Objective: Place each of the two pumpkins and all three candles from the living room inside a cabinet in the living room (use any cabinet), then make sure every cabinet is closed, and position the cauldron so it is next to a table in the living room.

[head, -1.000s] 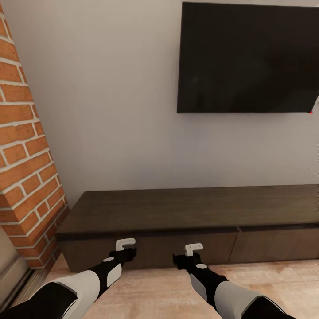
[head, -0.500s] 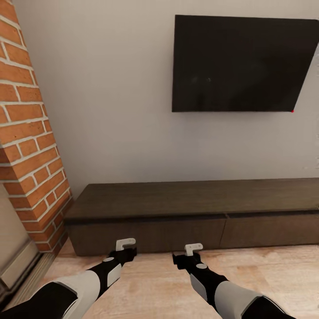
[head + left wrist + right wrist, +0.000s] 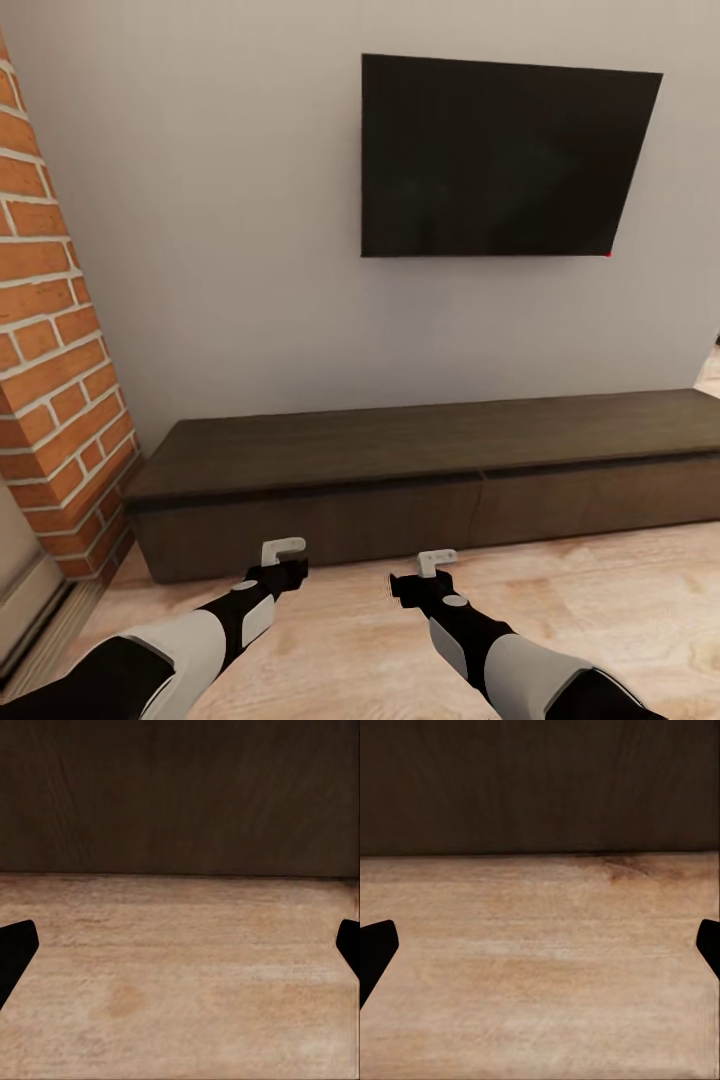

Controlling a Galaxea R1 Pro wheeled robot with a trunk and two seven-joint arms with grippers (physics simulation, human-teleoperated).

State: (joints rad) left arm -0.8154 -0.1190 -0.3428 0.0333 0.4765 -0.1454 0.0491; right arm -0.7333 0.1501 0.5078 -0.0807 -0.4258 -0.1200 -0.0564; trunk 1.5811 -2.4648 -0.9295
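**Me:** My left gripper (image 3: pixel 283 549) sits low and left of centre in the head view, my right gripper (image 3: pixel 437 560) low and just right of centre. Both are spread wide and carrying nothing, touching nothing.

**Partner:** How wide are they? Can you confirm from the wrists?

**Me:** Yes. In the left wrist view my dark fingertips (image 3: pixel 15 949) barely poke in at the two side edges, with bare floor (image 3: pixel 180 975) showing across the whole gap. The right wrist view is the same, with fingertips (image 3: pixel 375 949) at the frame edges and pale wood planks between them. Fully released, both of them.

**Partner:** And the cabinet?

**Me:** The cabinet (image 3: pixel 430 470) runs across the middle of the head frame, from near the left side out to the right edge, long, low and dark brown. Its drawer fronts look flush and closed, with a seam between two of them a little right of centre. Its top is bare dark wood. In both wrist views its dark front (image 3: pixel 180 795) takes the upper part of the frame, meeting the floor in a straight line.

**Partner:** Are your grippers touching it?

**Me:** No, they hover over the floor in front of it, near but apart.

**Partner:** What else is around?

**Me:** A black television (image 3: pixel 495 160) on the grey wall (image 3: pixel 220 250), upper centre-right. A brick column (image 3: pixel 50 350) down the left edge.
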